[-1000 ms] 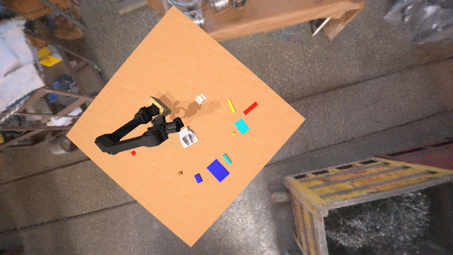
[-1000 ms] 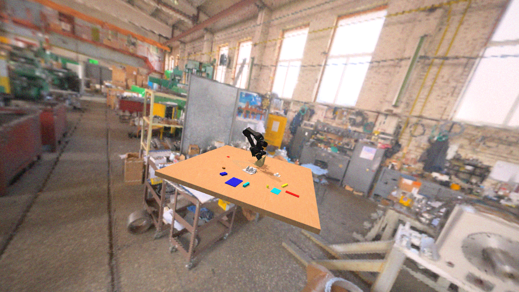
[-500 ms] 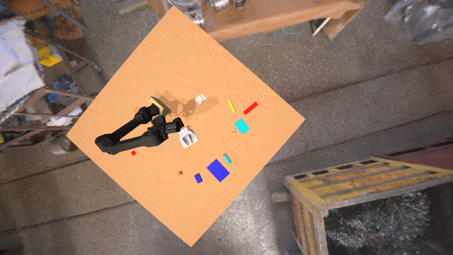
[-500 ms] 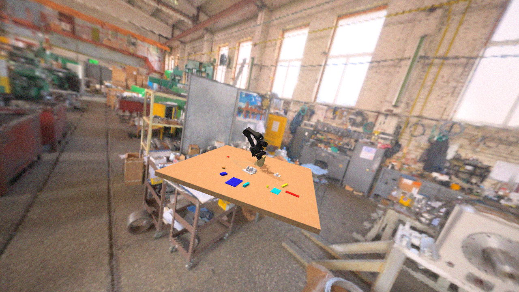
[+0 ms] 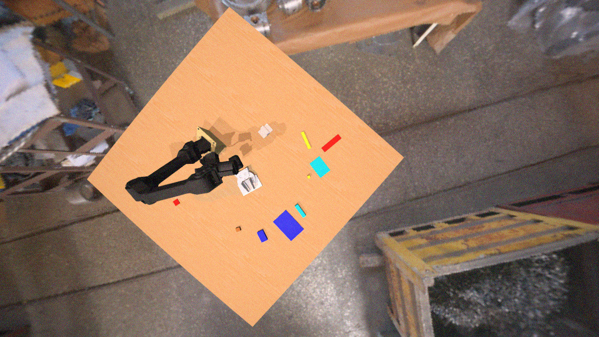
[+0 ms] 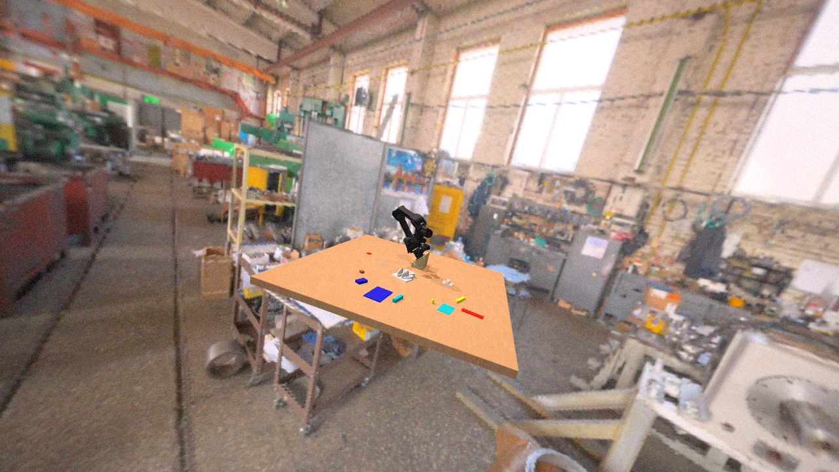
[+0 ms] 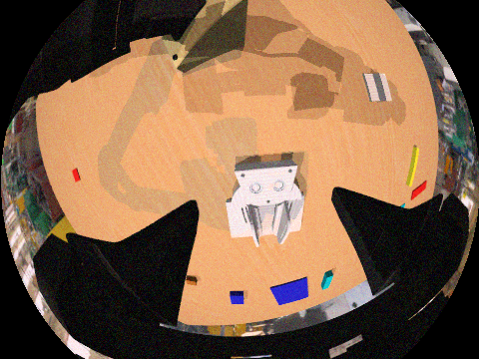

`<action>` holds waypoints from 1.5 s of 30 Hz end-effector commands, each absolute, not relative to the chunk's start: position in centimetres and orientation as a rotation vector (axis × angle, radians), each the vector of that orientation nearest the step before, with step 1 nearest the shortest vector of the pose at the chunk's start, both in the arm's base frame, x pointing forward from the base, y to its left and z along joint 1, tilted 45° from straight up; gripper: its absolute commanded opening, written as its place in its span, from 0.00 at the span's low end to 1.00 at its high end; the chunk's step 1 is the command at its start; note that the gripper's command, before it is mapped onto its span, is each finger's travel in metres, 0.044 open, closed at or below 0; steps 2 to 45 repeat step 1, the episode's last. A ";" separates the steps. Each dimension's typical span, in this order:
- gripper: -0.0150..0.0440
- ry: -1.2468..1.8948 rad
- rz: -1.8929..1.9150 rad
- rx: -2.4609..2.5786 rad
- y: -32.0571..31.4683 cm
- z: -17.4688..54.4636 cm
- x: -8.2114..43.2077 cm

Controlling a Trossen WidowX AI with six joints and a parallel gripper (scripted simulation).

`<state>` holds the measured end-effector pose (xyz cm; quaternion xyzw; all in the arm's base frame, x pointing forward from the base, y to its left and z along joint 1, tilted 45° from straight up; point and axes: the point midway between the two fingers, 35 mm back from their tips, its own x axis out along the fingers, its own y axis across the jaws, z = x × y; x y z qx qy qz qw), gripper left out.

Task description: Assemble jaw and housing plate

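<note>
My gripper (image 7: 268, 200) is open with nothing between its fingers. It hangs above the white assembly, clear of it. The pale housing plate (image 7: 265, 175) lies over the rear ends of both jaws, with two round stubs showing at its holes. It looks about level in the wrist view; any small gap under it cannot be told. The left jaw (image 7: 252, 219) and right jaw (image 7: 283, 219) stick out side by side from under the plate, over the white base (image 7: 236, 226) (image 6: 406, 279). The gear teeth and pins are mostly hidden under the plate.
A small grooved white block (image 5: 265, 130) (image 6: 447, 282) (image 7: 369, 88) stands apart. Blue, cyan, yellow, red and orange pieces lie around, including a large blue tile (image 5: 288, 225) (image 6: 377, 294) (image 7: 291, 291) and a red bar (image 5: 331, 142). The arm's tan mount (image 5: 215, 144) is behind the assembly.
</note>
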<state>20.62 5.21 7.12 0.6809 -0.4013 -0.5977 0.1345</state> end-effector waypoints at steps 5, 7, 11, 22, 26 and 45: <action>1.00 -1.166 -1.739 1.974 5.3 7.1 20.6; 1.00 -1.166 -1.739 1.974 5.3 7.1 20.6; 1.00 -1.166 -1.739 1.974 5.3 7.1 20.6; 1.00 -1.166 -1.739 1.974 5.3 7.1 20.6; 1.00 -1.166 -1.739 1.974 5.3 7.1 20.6; 1.00 -1.166 -1.739 1.974 5.3 7.1 20.6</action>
